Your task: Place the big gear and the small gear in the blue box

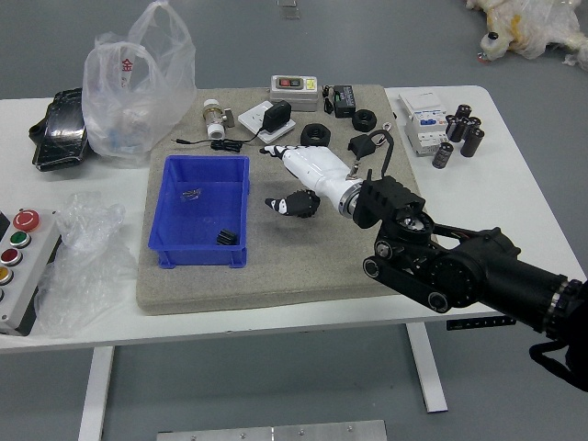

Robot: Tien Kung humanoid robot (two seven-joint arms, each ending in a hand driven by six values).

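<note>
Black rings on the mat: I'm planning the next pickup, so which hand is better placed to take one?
Right, most likely: the right hand hovers over the mat near the black rings, fingers spread and empty, while the left hand is out of view.

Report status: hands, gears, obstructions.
Right hand open, empty, beside blue box; left hand out of view. Small dark piece and metallic piece inside, gears unconfirmed. Nothing visibly blocking box.

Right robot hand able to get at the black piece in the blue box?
Probably yes. Right robot hand hovers open beside the blue box; only the box's wall stands before the black piece.
</note>
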